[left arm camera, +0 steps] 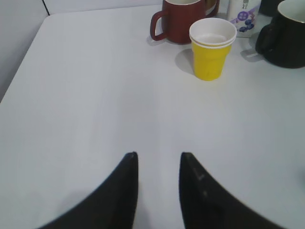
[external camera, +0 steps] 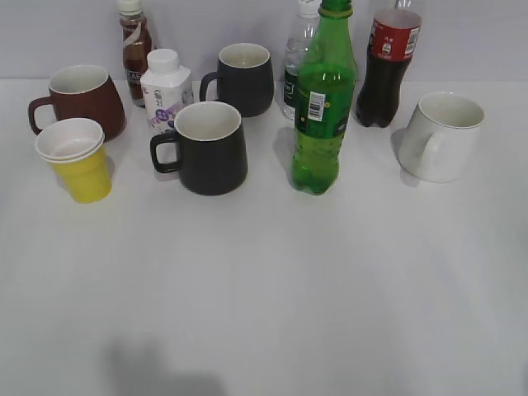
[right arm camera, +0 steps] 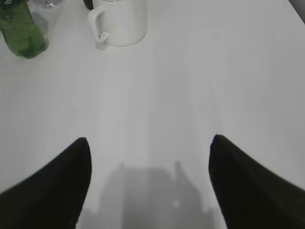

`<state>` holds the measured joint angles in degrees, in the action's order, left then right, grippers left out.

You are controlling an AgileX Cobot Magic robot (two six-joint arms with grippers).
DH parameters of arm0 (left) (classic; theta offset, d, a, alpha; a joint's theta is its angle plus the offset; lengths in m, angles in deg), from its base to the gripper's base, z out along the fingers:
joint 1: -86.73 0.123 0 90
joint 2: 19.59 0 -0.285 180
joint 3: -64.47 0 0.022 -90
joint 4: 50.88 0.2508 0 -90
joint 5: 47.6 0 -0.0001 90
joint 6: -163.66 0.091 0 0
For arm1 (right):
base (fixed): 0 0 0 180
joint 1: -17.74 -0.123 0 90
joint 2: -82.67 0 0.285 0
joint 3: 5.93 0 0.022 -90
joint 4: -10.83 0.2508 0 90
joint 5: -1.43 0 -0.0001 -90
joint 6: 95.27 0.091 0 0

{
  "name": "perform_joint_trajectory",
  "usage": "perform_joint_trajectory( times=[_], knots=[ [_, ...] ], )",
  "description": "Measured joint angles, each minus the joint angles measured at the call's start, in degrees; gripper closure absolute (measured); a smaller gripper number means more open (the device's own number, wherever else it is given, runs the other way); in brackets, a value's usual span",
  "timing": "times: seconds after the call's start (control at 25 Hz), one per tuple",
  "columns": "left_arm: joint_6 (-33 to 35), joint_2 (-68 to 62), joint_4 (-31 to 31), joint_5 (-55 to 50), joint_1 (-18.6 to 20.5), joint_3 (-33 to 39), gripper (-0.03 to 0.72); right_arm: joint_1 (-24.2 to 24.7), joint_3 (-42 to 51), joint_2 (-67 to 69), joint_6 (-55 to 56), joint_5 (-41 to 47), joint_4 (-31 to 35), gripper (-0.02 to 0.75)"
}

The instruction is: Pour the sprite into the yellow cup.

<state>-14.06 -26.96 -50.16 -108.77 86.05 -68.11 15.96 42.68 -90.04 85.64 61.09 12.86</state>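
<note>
Far left, the yellow cup (external camera: 76,159) stands upright just in front of the dark red mug (external camera: 80,99); the left gripper (left arm camera: 158,157) hovers empty, fingers slightly parted. Centre-right stands the sprite (external camera: 323,103), capped. The right gripper (right arm camera: 150,142) gapes wide, holding nothing.

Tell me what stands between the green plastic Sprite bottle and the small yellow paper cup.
A black mug stands between the Sprite bottle and yellow cup, seen in the exterior view.
</note>
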Motion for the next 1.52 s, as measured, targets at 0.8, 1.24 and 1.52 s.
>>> perform_joint_trajectory(
  times=[0.8, 1.24, 1.52],
  knots=[
    [0.0, 0.0, 0.0, 0.0, 0.0, 0.0, 0.454, 0.0, 0.0, 0.0, 0.1, 0.0, 0.0, 0.165],
    [0.0, 0.0, 0.0, 0.0, 0.0, 0.0, 0.454, 0.0, 0.0, 0.0, 0.1, 0.0, 0.0, 0.165],
    [0.0, 0.0, 0.0, 0.0, 0.0, 0.0, 0.454, 0.0, 0.0, 0.0, 0.1, 0.0, 0.0, 0.165]
  ],
)
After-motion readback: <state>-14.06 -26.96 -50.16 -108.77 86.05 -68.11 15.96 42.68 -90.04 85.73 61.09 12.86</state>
